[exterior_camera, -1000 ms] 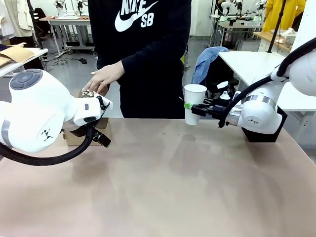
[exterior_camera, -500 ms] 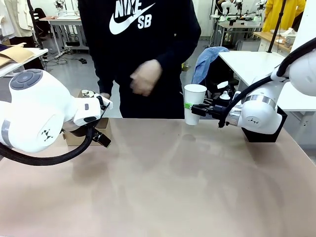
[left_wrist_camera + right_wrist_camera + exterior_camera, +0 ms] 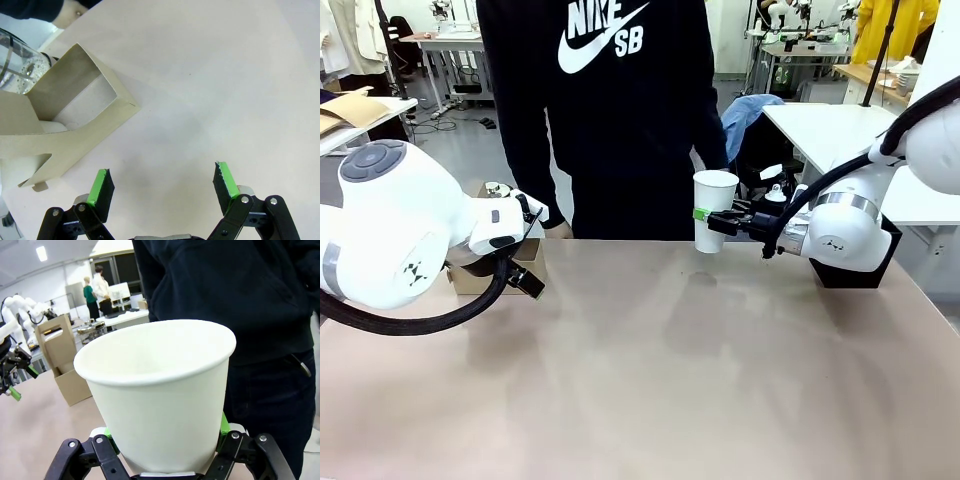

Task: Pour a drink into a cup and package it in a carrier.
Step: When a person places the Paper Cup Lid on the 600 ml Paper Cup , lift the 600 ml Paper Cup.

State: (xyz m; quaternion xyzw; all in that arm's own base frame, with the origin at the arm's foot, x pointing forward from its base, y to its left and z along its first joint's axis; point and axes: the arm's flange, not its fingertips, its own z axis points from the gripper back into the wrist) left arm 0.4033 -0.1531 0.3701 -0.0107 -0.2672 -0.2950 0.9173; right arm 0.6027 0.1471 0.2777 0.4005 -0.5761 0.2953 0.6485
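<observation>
Clamping its green pads (image 3: pixel 224 424) on the one white paper cup (image 3: pixel 715 205), the right gripper (image 3: pixel 708 216) holds it upright at the far right of the table (image 3: pixel 650 380). The left gripper (image 3: pixel 162 182) hangs wide and empty just beside the one carrier (image 3: pixel 75 107), far left, with the one jug (image 3: pixel 15 75) behind it. The person's hand (image 3: pixel 557 230), at the jug a second ago, has dropped to the table edge. Pouring hasn't begun, I judge.
</observation>
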